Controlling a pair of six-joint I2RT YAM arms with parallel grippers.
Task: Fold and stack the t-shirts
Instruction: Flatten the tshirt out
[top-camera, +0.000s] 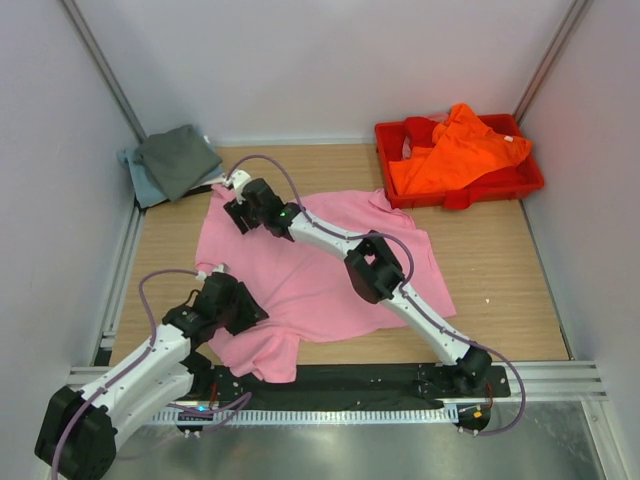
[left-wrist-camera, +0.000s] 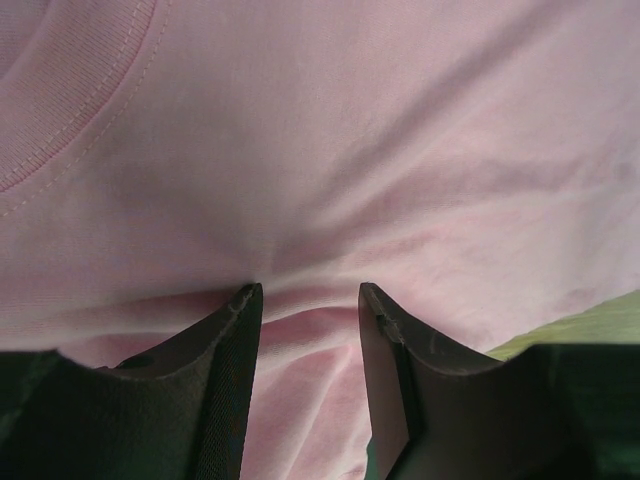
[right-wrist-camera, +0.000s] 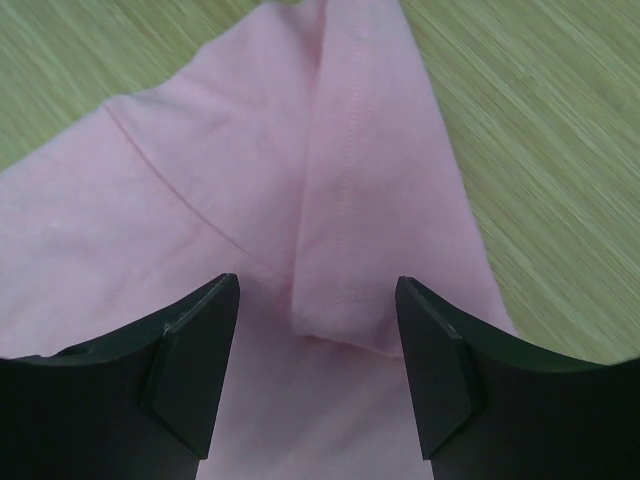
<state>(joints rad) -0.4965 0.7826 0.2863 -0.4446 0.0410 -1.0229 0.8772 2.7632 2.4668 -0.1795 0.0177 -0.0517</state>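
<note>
A light pink t-shirt (top-camera: 320, 270) lies spread over the middle of the table, its near left corner rumpled. My left gripper (top-camera: 252, 310) is down on that near left part. In the left wrist view it (left-wrist-camera: 310, 290) is open, tips pressed into the pink cloth (left-wrist-camera: 330, 150) with a soft ridge between the jaws. My right gripper (top-camera: 232, 208) reaches to the shirt's far left corner. There it (right-wrist-camera: 318, 285) is open, straddling a folded sleeve (right-wrist-camera: 370, 180) without touching it. An orange t-shirt (top-camera: 455, 150) fills a red tray. A dark grey t-shirt (top-camera: 178, 158) lies on a pale blue-grey one (top-camera: 135, 172).
The red tray (top-camera: 530, 180) stands at the far right against the wall. The grey and blue-grey pile sits in the far left corner. White walls close in the table on three sides. Bare wood (top-camera: 500, 270) shows to the right of the pink shirt.
</note>
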